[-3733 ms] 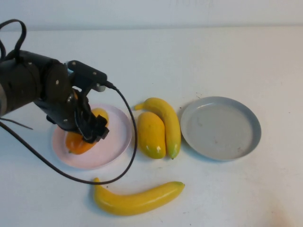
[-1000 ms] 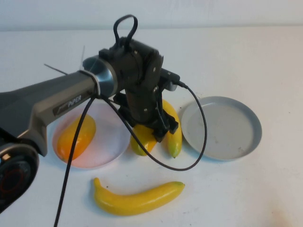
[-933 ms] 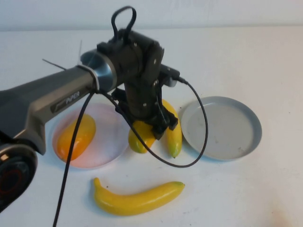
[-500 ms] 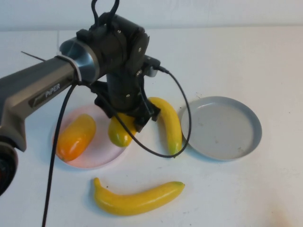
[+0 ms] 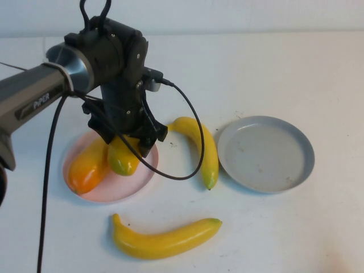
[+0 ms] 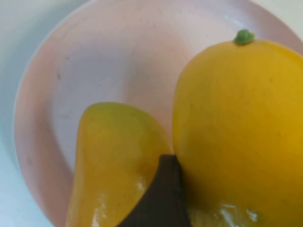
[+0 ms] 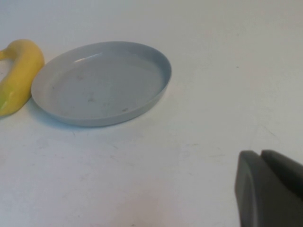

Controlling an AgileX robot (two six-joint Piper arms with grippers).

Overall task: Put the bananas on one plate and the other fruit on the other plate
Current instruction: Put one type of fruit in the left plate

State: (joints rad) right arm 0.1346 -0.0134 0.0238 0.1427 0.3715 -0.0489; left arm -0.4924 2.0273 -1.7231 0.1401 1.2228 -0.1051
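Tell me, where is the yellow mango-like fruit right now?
In the high view the yellow fruit hangs just over the pink plate at the table's left, beside the orange fruit, in the left pincer.

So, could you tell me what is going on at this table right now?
The left gripper is over the pink plate, its fingers around the yellow mango, which hangs just over that plate, beside the orange mango. The grey plate holds nothing. One banana lies between the plates and the other banana lies nearer the robot, both on the table. The right gripper is shut, parked off beyond the grey plate.
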